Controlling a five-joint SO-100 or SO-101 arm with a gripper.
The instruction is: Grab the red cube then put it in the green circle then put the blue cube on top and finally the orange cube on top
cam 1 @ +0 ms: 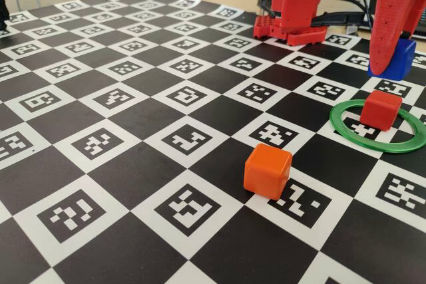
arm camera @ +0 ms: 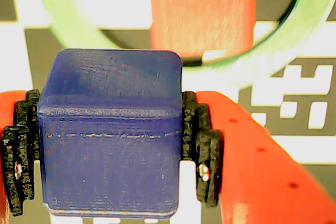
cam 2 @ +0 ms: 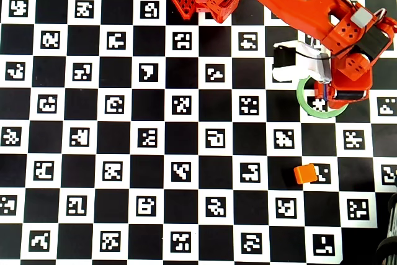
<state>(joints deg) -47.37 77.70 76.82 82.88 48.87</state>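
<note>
Blue cube (arm camera: pixel 110 135) fills the lower left of the wrist view, clamped between the two black ridged pads (arm camera: pixel 202 148) of the gripper (arm camera: pixel 107 148), whose red finger runs off toward the lower right corner. In the fixed view the same cube (cam 1: pixel 401 58) sits at the upper right edge of the frame, off the board, with the red gripper (cam 1: pixel 389 51) hanging in front of it and partly covering it.

Beyond it in the wrist view, at the top of the frame, the red cube (arm camera: pixel 202 11) lies inside the green circle (arm camera: pixel 273 51), blurred. The fixed view shows this plainly: the red cube (cam 1: pixel 381 110) rests on the board inside the ring (cam 1: pixel 346 134) at the right side of the frame, toward the ring's far part, just below the held blue cube.

The orange cube (cam 1: pixel 267 171) stands alone on the checkered marker board (cam 1: pixel 133 118), lower centre-right in the fixed view, well apart from the ring. In the overhead view it (cam 2: pixel 305 173) sits in the lower right, below the green circle (cam 2: pixel 302 96), which the arm (cam 2: pixel 310 10) largely covers; the red and blue cubes cannot be made out there
</note>
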